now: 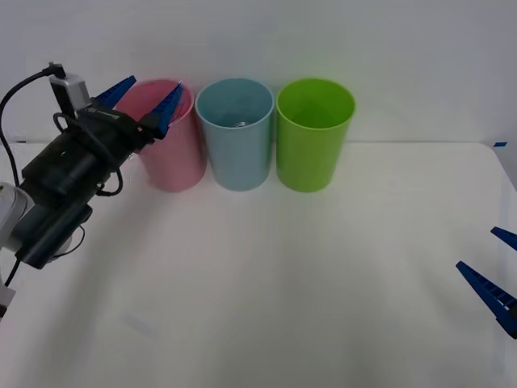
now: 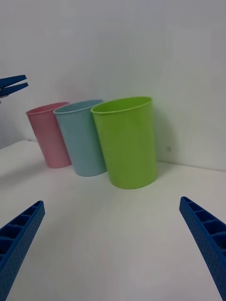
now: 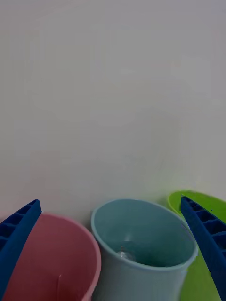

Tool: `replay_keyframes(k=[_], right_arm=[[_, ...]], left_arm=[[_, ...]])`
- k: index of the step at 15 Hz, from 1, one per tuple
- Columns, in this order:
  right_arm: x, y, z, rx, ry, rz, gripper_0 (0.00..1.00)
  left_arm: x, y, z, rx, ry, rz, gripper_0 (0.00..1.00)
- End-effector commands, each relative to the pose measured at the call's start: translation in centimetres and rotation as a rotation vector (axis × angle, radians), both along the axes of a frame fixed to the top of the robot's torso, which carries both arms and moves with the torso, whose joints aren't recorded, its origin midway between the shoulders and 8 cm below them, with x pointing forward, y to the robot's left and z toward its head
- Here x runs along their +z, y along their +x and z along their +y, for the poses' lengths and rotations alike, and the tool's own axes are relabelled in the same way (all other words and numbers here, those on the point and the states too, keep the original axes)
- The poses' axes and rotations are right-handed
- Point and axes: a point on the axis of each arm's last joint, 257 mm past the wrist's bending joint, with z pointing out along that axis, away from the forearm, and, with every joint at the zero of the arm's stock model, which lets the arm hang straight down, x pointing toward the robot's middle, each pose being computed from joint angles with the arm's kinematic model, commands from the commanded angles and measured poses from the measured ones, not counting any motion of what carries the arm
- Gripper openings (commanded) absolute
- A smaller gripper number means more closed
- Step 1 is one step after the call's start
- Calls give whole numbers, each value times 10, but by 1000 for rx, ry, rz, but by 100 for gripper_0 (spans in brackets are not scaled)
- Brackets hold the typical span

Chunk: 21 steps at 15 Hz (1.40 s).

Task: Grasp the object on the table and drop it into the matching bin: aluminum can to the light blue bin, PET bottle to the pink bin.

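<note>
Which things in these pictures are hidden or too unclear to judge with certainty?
- Aluminum can: in the left wrist view, a silver glint deep inside the light blue bin; the bin wall hides its body and label.
- Pink bin interior: in the front view, the open left claw hanging over its rim covers part of it.
- Right claw: open, low at the table's right edge; the front view's edge cuts it off.

Three bins stand in a row on one table (image 1: 323, 283): one pink bin (image 1: 171, 153), one light blue bin (image 1: 236, 145) and one lime green bin (image 1: 313, 145). One can (image 1: 241, 124) shows as a silver glint inside the light blue bin. Two tools are in view, the left tool (image 1: 144, 101) and the right tool (image 1: 501, 271), each with two blue ribbed fingers held apart.
</note>
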Motion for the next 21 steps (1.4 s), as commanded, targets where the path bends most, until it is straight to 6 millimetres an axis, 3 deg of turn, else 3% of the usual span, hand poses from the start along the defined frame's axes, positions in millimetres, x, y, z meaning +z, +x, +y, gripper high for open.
replay_keyframes(k=[1,14,21], right_arm=[[0,0,0,0,0,0,100],[0,0,0,0,0,0,100],[0,0,0,0,0,0,100]], left_arm=[[-13,-28,34,4,23,0,100],[-89,-170,153,-26,261,127,100],[-113,-221,180,-31,306,211,100]])
